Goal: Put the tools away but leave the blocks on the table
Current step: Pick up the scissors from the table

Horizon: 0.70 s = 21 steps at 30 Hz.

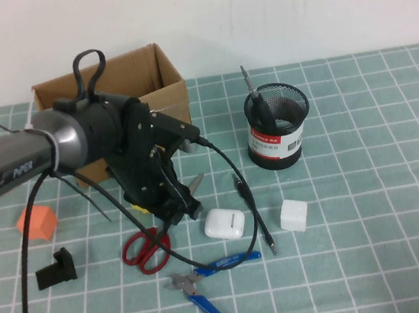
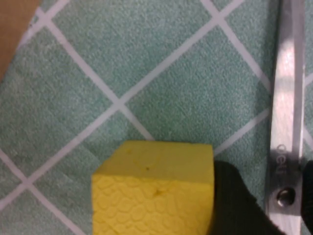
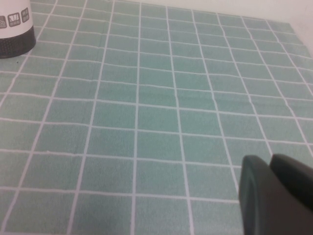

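My left gripper (image 1: 176, 207) hovers above the table over the red-handled scissors (image 1: 146, 250). In the left wrist view its black fingers (image 2: 234, 205) stand open on either side of the scissors' blade (image 2: 286, 122) near the pivot screw. The yellow block (image 2: 156, 191) sits right beside one finger. The blue-handled pliers (image 1: 211, 284) and the thin black pen-like tool (image 1: 254, 212) lie on the teal grid table (image 1: 367, 182). The black-handled screwdriver (image 1: 251, 93) stands in the black mesh cup (image 1: 278, 128). The orange block (image 1: 36, 222) and white block (image 1: 294, 215) rest on the cloth. My right gripper (image 3: 269, 169) hovers shut and empty over bare cloth.
A white earbud case (image 1: 224, 222) lies between the scissors and the white block. A small black L-shaped bracket (image 1: 54, 269) sits front left. An open cardboard box (image 1: 107, 85) stands behind the left arm. The mesh cup's base also shows in the right wrist view (image 3: 12, 34).
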Motion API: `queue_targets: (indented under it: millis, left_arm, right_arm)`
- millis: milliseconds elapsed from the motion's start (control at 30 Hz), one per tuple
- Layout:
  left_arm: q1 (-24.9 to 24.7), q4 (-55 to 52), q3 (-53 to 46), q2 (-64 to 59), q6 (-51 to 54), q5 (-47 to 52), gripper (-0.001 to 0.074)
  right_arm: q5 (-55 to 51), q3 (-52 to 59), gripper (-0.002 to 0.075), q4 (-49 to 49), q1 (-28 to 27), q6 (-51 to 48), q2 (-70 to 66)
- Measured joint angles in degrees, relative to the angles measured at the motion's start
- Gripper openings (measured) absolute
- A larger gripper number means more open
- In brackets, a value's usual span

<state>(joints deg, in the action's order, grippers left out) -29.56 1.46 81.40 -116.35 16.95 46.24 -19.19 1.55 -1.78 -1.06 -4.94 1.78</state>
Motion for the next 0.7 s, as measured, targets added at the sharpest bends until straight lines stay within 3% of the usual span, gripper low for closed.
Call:
queue_targets:
  millis: [467, 700]
  left_arm:
    - [0.11, 3.12, 1.11, -0.86, 5.96, 2.52, 0.0264]
    - [0.11, 1.93, 2.17, -1.52, 8.13, 4.76, 0.0148]
  right_arm:
    - [0.0, 0.0, -0.0006, 0.0, 0.0, 0.0, 0.0]
    - [0.0, 0.0, -0.0006, 0.0, 0.0, 0.0, 0.0]
